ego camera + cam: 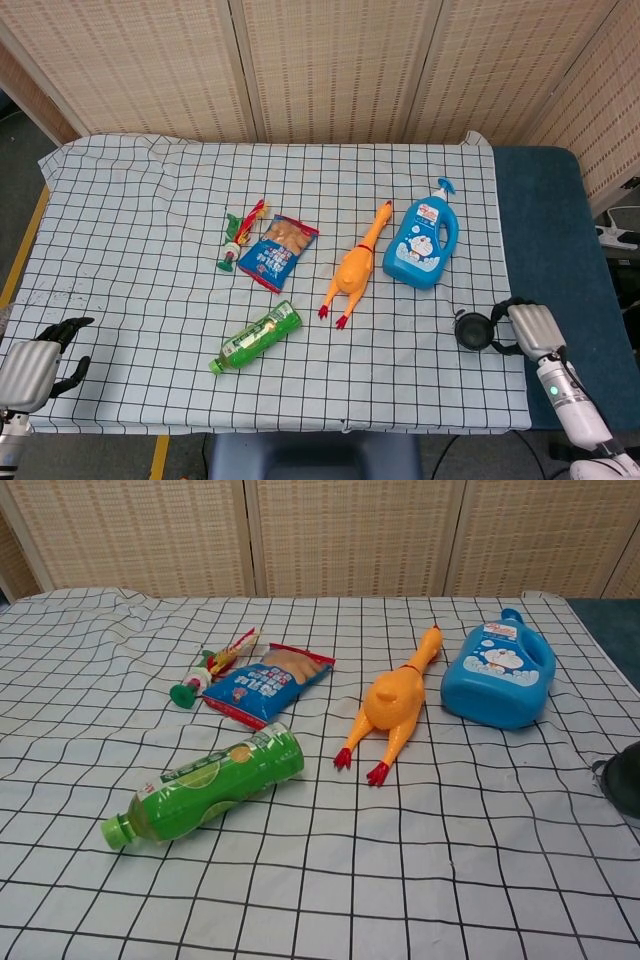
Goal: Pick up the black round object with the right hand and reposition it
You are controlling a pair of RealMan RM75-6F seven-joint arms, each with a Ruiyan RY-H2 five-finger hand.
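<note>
A: Progress looks late-stage: the small black round object (470, 329) sits low on the black-and-white checked tablecloth (150, 200), at about five o'clock of the table as the head view shows it, near the cloth's right edge. It rests on the cloth.

B: Is the right hand (528, 328) holding it?

A: It appears not. The dark fingers (500, 345) curl around the object's right side and touch it, but the grasp reads as open, the object let go. By that reading, what is left is the hand's retreat.

B: And the arm's pose?

A: The right forearm comes in from five o'clock, pale palm casing turned up to the camera, fingers pointing toward nine o'clock. The chest view catches only a dark sliver of the object (624, 772) at its three o'clock margin.

B: The other hand?

A: The left hand (40, 360) hangs at the cloth's seven o'clock corner, well apart from everything, dark fingers loosely spread and holding nothing.

B: Nearest neighbour?

A: The blue plastic detergent bottle (423, 243) lies toward eleven o'clock of the object, apart from it.
</note>
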